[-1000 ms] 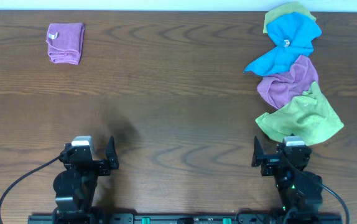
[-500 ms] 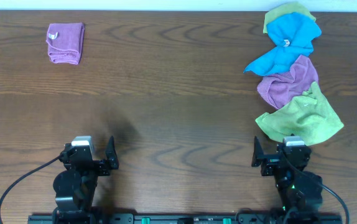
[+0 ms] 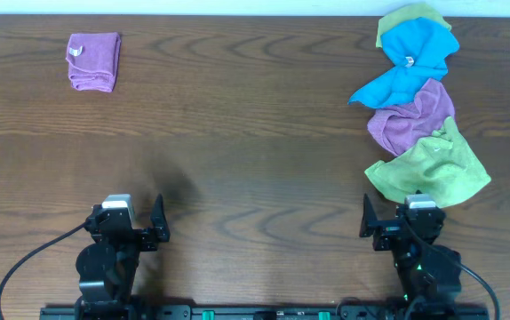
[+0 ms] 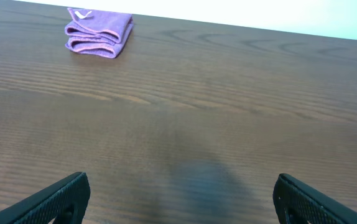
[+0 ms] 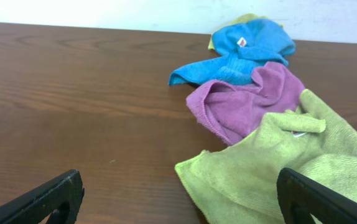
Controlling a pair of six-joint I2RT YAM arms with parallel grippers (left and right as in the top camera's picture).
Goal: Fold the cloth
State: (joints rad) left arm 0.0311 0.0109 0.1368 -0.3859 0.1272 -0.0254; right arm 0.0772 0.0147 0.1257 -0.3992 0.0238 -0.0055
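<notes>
The sky-blue cloth [image 3: 412, 60] lies crumpled at the far right of the table, in a pile with other cloths, its small white tag facing up. It also shows in the right wrist view [image 5: 241, 52]. My left gripper [image 3: 135, 222] is open and empty at the near left edge; its fingertips frame bare wood in the left wrist view [image 4: 180, 202]. My right gripper [image 3: 388, 222] is open and empty at the near right, well short of the blue cloth, with its fingertips over a lime-green cloth's near edge [image 5: 181, 199].
A crumpled purple cloth [image 3: 408, 120] and a lime-green cloth [image 3: 433, 169] lie just in front of the blue one; another lime-green cloth [image 3: 406, 18] lies behind it. A folded purple cloth [image 3: 93, 60] sits at the far left, also in the left wrist view [image 4: 99, 31].
</notes>
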